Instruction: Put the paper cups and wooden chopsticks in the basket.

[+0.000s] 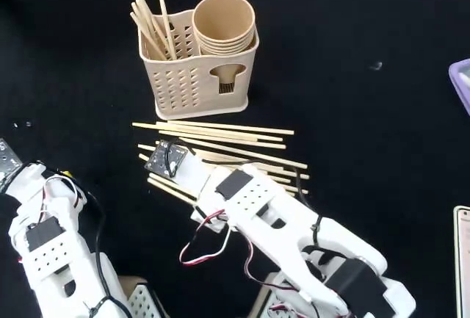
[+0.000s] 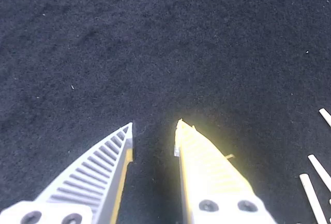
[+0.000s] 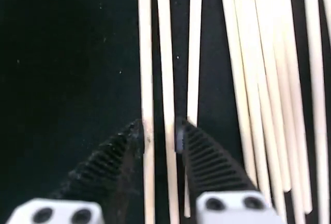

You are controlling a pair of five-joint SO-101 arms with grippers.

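Many chopsticks are left on your desk, cups already in the basket; your right fingers stand parted around two, left fingers spread, empty.

- A black cloth lies flat under the right pincer and all around it.
- A purple box pokes in far off to the pincer's right.
- A white flat thing lies far right too, nearer.
- A pale speck sits ahead, to the right.
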